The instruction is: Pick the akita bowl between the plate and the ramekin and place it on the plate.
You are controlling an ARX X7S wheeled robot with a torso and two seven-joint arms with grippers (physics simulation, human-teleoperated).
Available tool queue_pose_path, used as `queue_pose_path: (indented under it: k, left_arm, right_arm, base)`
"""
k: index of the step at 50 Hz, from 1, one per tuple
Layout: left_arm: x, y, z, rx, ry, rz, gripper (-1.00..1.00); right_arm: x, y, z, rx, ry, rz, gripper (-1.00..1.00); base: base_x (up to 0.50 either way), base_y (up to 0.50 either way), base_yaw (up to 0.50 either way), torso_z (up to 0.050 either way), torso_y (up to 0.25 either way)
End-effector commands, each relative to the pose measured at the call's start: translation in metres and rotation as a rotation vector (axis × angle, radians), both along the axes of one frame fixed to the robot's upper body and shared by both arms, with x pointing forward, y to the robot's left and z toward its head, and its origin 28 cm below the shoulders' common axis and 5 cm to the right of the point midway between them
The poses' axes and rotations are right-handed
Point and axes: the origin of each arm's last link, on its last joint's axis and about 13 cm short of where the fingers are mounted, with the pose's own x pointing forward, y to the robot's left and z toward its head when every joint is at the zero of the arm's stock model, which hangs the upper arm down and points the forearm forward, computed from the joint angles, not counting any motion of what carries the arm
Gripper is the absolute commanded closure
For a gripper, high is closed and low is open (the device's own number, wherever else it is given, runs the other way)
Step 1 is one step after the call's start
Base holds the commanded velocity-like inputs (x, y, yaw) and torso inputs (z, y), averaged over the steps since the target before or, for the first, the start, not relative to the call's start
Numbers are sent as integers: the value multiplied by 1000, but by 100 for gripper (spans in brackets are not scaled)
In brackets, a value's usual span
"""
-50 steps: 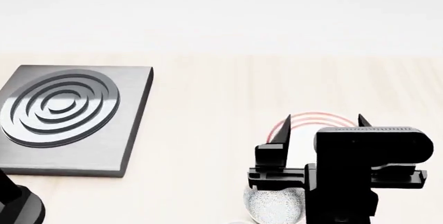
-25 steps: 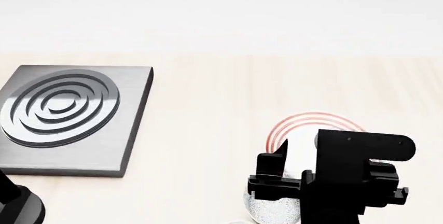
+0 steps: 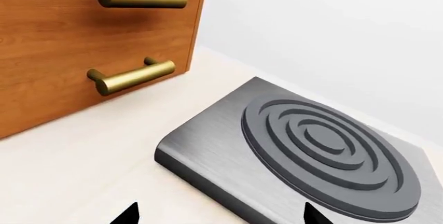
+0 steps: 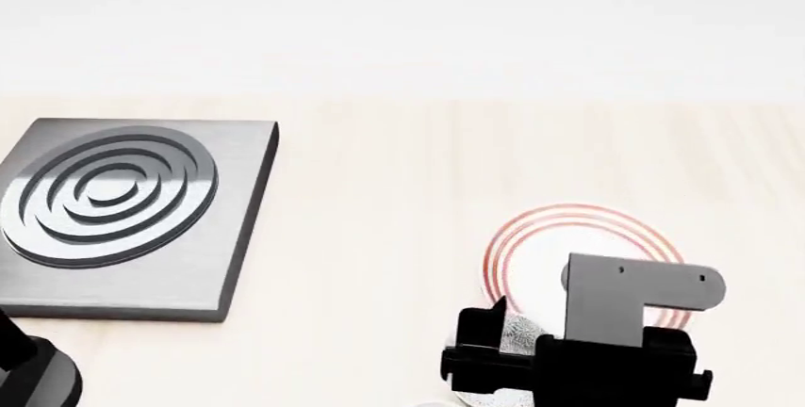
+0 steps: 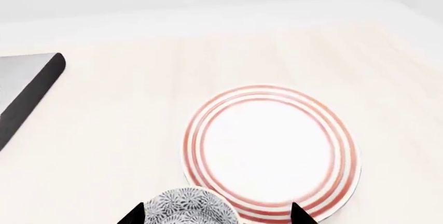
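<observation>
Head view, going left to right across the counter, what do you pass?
Left arm at the near corner → grey ringed slab → right pincer with the akita bowl → plate.

Right end effector (image 4: 503, 355) seemingly lower, nearer.

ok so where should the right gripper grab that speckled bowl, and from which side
Probably by the rim, coming down from above. The speckled bowl sits upright with its mouth open, beside the plate, so one finger can go inside the wall and one outside. The right gripper already hangs over it with its jaws apart.
</observation>
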Motion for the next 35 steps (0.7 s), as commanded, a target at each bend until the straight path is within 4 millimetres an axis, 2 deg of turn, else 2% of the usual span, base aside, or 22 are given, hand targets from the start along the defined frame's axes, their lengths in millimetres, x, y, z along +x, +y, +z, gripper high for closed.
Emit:
queue_pose_path:
  k: [1,35]
  left_arm:
    - [0,0,1,0,0,1,-100]
    - [0,0,1,-2,1,3,-100]
  right_arm:
    - [0,0,-4,25,58,15,-100]
    - [7,-8,-16,54,96,-44,-100]
  base:
    - [0,0,0,0,0]
    - [0,0,0,0,0]
